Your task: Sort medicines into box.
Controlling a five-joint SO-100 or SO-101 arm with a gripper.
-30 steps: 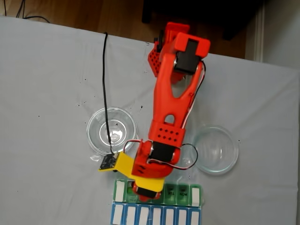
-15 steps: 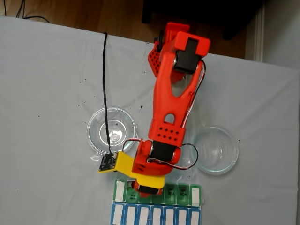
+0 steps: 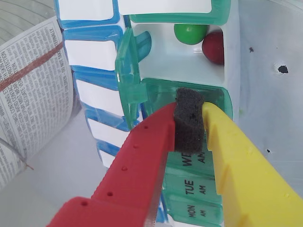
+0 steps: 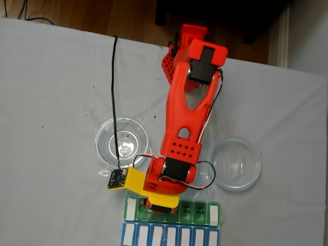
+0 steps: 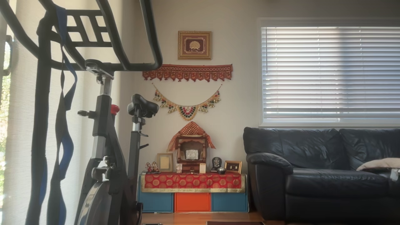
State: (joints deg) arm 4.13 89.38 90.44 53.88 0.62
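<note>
end effector [image 3: 189, 124]: nearly closed, holding nothing | box [image 3: 156, 61]: directly beneath | medicines [image 3: 190, 33]: in open compartment beyond

You have one weekly pill organizer [image 4: 169, 225] on the bench, with two glass dishes [image 4: 122, 142] just beyond it in the fixed view. In the wrist view its open compartment holds two pills: one green ball [image 3: 190, 33] and one dark red ball [image 3: 214, 48].
</note>
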